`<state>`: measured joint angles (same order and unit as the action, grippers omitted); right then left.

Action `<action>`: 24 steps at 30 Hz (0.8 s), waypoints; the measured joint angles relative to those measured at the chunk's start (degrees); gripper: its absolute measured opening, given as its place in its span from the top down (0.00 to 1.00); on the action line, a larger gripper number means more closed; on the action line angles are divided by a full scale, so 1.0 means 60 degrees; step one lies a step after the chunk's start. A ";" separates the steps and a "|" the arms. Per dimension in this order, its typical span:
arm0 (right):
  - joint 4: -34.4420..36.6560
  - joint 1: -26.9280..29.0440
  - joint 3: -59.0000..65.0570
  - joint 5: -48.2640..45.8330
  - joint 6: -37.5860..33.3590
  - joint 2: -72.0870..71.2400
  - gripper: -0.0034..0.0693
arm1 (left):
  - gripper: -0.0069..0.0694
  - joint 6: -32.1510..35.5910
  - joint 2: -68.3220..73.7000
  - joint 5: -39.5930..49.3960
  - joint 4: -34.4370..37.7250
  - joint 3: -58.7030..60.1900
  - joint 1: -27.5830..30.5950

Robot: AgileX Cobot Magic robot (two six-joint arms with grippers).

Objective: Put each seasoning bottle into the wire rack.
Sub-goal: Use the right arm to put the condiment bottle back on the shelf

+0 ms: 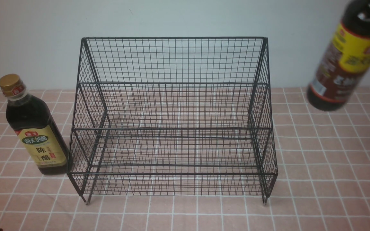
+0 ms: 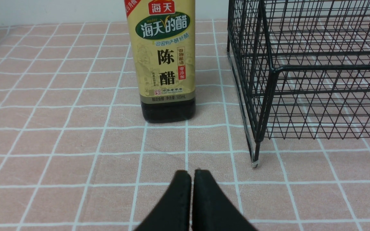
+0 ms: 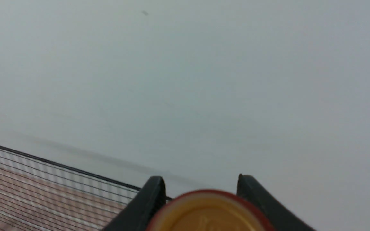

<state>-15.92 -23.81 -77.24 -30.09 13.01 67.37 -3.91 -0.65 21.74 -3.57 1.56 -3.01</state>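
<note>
The black wire rack (image 1: 172,83) stands mid-table with both tiers bare; it also shows in the left wrist view (image 2: 300,67) and the right wrist view (image 3: 43,183). The squarish bottle (image 1: 35,128) with gold cap and beige-green label stands upright just left of the rack, close in front of my left gripper (image 2: 191,175), which is shut and empty above the cloth. The round bottle (image 1: 345,57) with yellow-red label hangs tilted and blurred in the air to the right of the rack, its base lower than the rack's top. My right gripper (image 3: 201,183) is shut on it, with the bottle's yellow, red-rimmed top (image 3: 209,213) between the fingers.
A pink cloth with white grid lines (image 1: 332,176) covers the table. A pale wall (image 1: 172,16) rises right behind the rack. The rack's front left leg (image 2: 255,162) stands to the right of the left gripper's tips.
</note>
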 joint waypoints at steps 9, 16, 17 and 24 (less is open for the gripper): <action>0.0228 -0.1304 -0.0148 0.1944 0.0060 0.1013 0.58 | 0.92 0.0000 0.0000 0.0000 0.0000 0.0000 0.0000; 0.0157 -0.1384 -0.0130 0.2978 0.0214 0.2473 0.58 | 0.92 0.0000 0.0000 0.0000 0.0000 0.0000 0.0000; 0.0148 -0.1384 -0.0130 0.3123 0.0214 0.2625 0.58 | 0.92 0.0000 0.0000 0.0000 0.0000 0.0000 0.0000; 0.0213 -0.1384 -0.0129 0.3166 0.0292 0.3040 0.58 | 0.92 0.0000 0.0000 0.0000 0.0000 0.0000 0.0000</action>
<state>-14.64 -32.12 -78.01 -11.10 14.76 85.61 -3.91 -0.65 21.74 -3.57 1.56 -3.01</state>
